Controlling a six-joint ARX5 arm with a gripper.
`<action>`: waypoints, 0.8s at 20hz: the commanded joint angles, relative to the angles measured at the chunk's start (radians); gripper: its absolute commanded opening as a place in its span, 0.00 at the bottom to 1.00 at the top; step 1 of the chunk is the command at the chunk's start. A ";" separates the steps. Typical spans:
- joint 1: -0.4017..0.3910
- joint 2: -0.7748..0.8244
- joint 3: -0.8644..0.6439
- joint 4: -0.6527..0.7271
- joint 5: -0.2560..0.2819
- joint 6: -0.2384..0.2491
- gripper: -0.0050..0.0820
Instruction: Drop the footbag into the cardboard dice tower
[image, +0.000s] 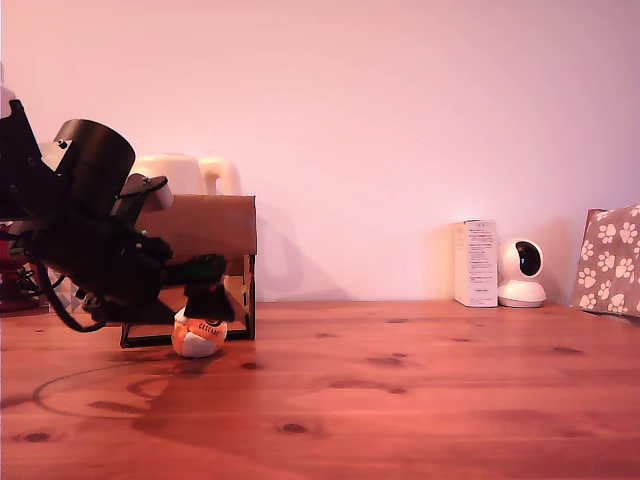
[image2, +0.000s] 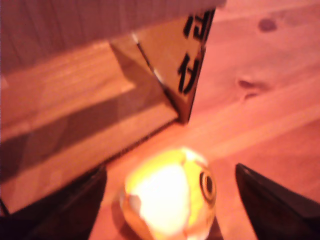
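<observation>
My black gripper (image: 207, 300) hangs over the small orange and white footbag (image2: 170, 200) on the wooden table (image: 400, 390), jaws open on both sides (not touching it), beside the brown cardboard dice tower (image: 205, 225).

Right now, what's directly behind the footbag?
The cardboard dice tower, its open lower front facing the footbag. The arm covers the tower's left part in the exterior view; its inside is partly visible.

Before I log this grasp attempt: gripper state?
Gripper: open, fingers either side of the footbag on the table, not clamped on it.
</observation>
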 joint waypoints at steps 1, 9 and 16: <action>-0.004 0.024 -0.003 -0.024 0.000 0.005 0.74; -0.006 0.011 -0.002 -0.039 0.016 0.005 0.24; -0.028 -0.218 -0.002 -0.330 0.070 0.004 0.24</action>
